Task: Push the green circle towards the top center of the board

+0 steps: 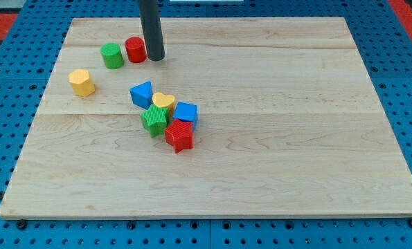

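Observation:
The green circle (112, 56) stands at the upper left of the wooden board (296, 138), touching or nearly touching a red circle (135, 50) on its right. My tip (155, 57) rests on the board just right of the red circle, so the red circle lies between the tip and the green circle. The rod rises straight out of the view's top.
A yellow hexagon (82, 82) sits below-left of the green circle. A cluster lies near the board's middle-left: blue triangle (142, 93), yellow heart (163, 103), green star (154, 120), blue cube (185, 113), red star (180, 135). Blue pegboard surrounds the board.

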Controlling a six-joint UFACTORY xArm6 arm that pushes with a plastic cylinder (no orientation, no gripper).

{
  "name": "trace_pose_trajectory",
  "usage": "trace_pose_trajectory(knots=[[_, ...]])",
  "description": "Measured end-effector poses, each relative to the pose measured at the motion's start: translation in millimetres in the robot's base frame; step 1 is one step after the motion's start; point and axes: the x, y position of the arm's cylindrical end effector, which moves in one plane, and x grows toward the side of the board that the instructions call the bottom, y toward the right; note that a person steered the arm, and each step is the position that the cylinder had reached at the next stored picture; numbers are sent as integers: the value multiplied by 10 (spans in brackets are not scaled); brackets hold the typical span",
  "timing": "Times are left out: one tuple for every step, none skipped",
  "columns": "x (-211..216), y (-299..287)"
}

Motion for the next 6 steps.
trace_pose_trajectory(knots=[[-197, -692], [-462, -1087], [-500, -729], [-274, -1115], [-275, -1422], [-41, -1282]])
